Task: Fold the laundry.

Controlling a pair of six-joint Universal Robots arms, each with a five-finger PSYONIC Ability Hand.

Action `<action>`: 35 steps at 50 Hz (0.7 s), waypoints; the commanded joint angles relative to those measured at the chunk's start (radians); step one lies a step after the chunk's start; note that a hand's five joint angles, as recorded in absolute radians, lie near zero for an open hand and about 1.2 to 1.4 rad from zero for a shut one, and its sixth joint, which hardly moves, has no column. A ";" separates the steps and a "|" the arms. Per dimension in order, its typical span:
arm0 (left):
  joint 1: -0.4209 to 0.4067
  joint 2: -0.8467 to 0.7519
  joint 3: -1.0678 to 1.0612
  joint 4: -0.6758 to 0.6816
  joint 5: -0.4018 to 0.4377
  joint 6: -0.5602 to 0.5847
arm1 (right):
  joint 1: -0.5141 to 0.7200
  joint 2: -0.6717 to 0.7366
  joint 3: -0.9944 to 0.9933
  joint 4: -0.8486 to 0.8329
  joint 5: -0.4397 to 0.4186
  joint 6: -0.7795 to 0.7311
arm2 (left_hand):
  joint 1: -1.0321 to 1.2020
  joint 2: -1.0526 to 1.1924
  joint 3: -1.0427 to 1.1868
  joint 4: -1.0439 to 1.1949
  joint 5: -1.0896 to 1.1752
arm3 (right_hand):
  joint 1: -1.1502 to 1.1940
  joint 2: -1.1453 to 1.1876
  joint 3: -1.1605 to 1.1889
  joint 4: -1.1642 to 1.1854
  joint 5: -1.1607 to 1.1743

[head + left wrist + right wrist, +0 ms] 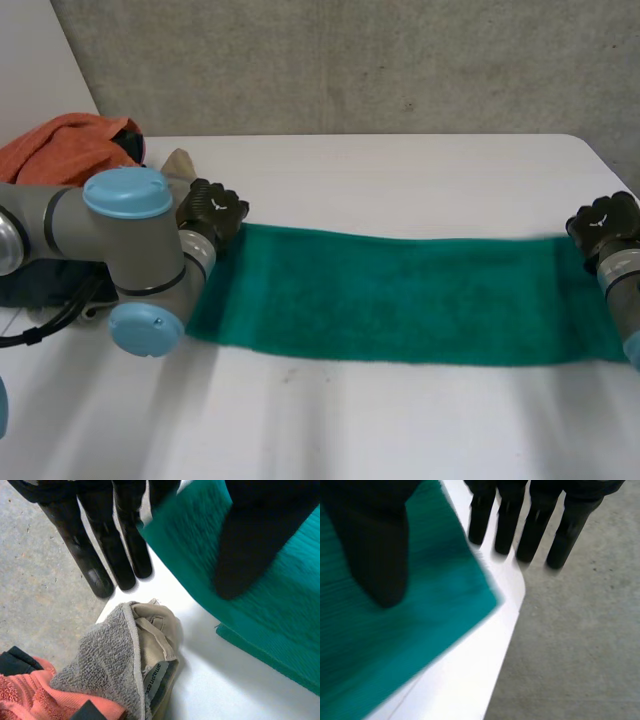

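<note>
A green towel [400, 295] lies flat as a long band across the white table [400, 180]. My left hand [215, 210] is at its far left corner. In the left wrist view its fingers [100, 545] are straight and spread away from the thumb [250, 555], which hovers over the green towel [280, 615]. My right hand [603, 222] is at the far right corner. There the fingers [535, 525] point straight past the table edge, the thumb [380, 555] stands apart above the green towel [420, 630], and the corner lies loose. Both hands are open.
An orange cloth [65, 145] is heaped at the back left, with a grey and beige towel [100, 665] beside it, just past my left fingertips. A dark item [40, 280] lies under my left arm. The table's right edge [505, 630] drops to concrete floor.
</note>
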 commanded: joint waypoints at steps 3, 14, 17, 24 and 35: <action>-0.046 0.010 -0.018 -0.001 -0.032 -0.004 | -0.003 -0.018 0.037 0.008 0.059 0.007 | -0.423 -0.500 -0.507 -0.500 -0.498 | -0.362 -0.361 -0.381 -0.386 -0.381; -0.044 0.145 -0.150 0.004 -0.026 -0.007 | -0.170 -0.244 0.204 0.333 -0.202 0.086 | -0.423 -0.500 -0.507 -0.500 -0.498 | -0.126 -0.125 -0.145 -0.150 -0.145; -0.046 0.160 -0.173 0.004 -0.026 -0.007 | -0.218 -0.245 0.235 0.350 -0.253 0.092 | -0.423 -0.500 -0.507 -0.500 -0.498 | -0.067 -0.066 -0.086 -0.091 -0.086; -0.055 0.163 -0.207 0.005 -0.026 -0.009 | -0.299 -0.235 0.287 0.268 -0.276 0.106 | -0.423 -0.500 -0.507 -0.500 -0.498 | 0.033 0.034 0.014 0.009 0.014; -0.064 0.166 -0.209 0.005 -0.026 -0.029 | -0.316 -0.156 0.297 0.160 -0.260 0.099 | -0.423 -0.500 -0.507 -0.500 -0.498 | 0.860 0.861 0.841 0.836 0.841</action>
